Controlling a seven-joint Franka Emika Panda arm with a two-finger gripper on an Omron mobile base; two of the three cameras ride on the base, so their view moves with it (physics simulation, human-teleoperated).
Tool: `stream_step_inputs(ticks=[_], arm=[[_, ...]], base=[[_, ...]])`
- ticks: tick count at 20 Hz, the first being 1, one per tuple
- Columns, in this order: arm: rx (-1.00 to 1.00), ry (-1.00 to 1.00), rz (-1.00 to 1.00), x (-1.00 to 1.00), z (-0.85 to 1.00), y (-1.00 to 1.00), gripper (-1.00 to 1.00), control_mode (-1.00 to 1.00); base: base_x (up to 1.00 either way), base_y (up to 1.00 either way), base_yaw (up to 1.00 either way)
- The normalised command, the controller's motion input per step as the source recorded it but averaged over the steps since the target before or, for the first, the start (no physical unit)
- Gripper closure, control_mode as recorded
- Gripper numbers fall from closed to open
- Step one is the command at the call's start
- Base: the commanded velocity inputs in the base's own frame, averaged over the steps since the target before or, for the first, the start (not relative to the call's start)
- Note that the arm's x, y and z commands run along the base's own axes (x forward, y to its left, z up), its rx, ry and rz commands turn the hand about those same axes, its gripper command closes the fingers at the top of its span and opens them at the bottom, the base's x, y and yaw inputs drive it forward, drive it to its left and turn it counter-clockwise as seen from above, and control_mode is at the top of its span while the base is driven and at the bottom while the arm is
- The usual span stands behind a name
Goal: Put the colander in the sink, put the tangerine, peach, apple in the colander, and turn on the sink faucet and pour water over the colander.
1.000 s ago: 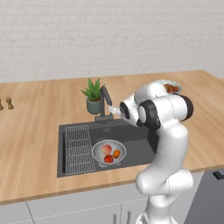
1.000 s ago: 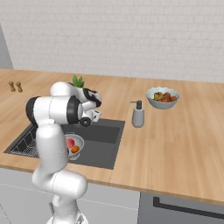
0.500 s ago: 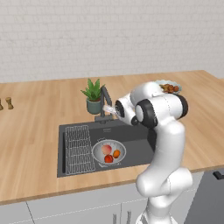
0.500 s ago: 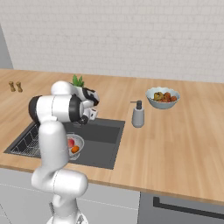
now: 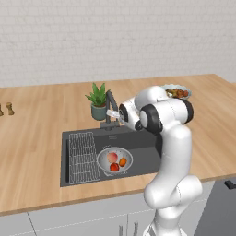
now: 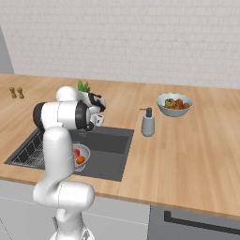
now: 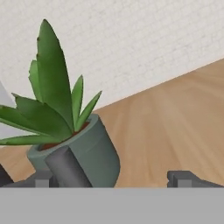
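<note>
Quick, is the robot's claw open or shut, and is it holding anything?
Gripper: open, holding nothing; the faucet stands between its spread jaws, untouched.

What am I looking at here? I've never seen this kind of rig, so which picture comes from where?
A white robot arm on a mobile base works at a simulated kitchen counter. Two pictures come from cameras behind the arm, left and right; the third looks out from its hand. The colander sits in the sink, holding the peach, tangerine and apple. The gripper is up at the faucet, beside a potted plant. Whether its fingers grip anything is unclear. A fruit bowl, soap dispenser and two shakers also stand on the counter.
</note>
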Motion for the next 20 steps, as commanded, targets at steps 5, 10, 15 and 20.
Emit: stream_step_inputs(ticks=[5,10,15,20], arm=[[0.0,0.0,0.0,0.04,0.0,0.0,-1.0,-1.0],[0.0,0.0,0.0,-0.07,0.0,-0.25,-1.0,-1.0],[0.0,0.0,0.0,-0.09,0.0,-0.47,-1.0,-1.0],[0.0,0.0,0.0,-0.16,0.0,-0.65,-1.0,-1.0]], base=[[0.0,0.0,0.0],[0.0,0.0,0.0],[0.0,0.0,0.0],[0.0,0.0,0.0]])
